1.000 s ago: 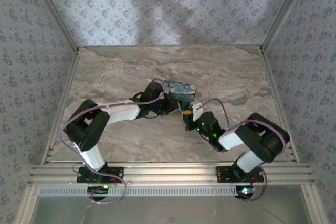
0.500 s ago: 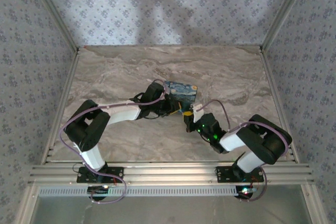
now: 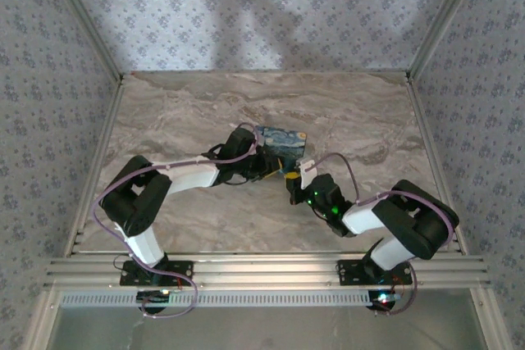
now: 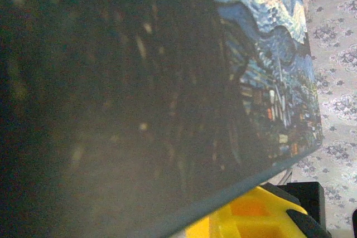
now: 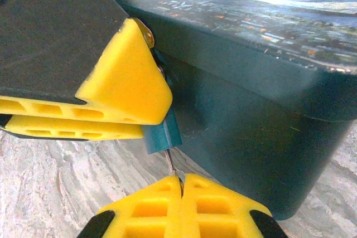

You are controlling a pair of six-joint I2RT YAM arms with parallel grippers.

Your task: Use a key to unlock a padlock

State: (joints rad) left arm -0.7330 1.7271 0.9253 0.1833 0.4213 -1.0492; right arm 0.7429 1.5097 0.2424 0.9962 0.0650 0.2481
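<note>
My right claw (image 5: 181, 181), at the bottom of its wrist view, is pinched shut on a thin key (image 5: 171, 164) that points upward. My left claw (image 5: 153, 124), at upper left, is closed on the padlock (image 5: 146, 33). The padlock is the teal block by the fingertips, against the blue box (image 5: 251, 110) on the worktop (image 5: 50, 182).

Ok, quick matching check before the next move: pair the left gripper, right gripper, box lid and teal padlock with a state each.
Things: 1 left gripper; 2 right gripper; 3 box lid; 4 teal padlock.
States: A painted swirling night sky; B shut on the key; C sticking out under yellow fingers; D shut, beside the box front.
Pairs: 1-D; 2-B; 3-A; 4-C.
</note>
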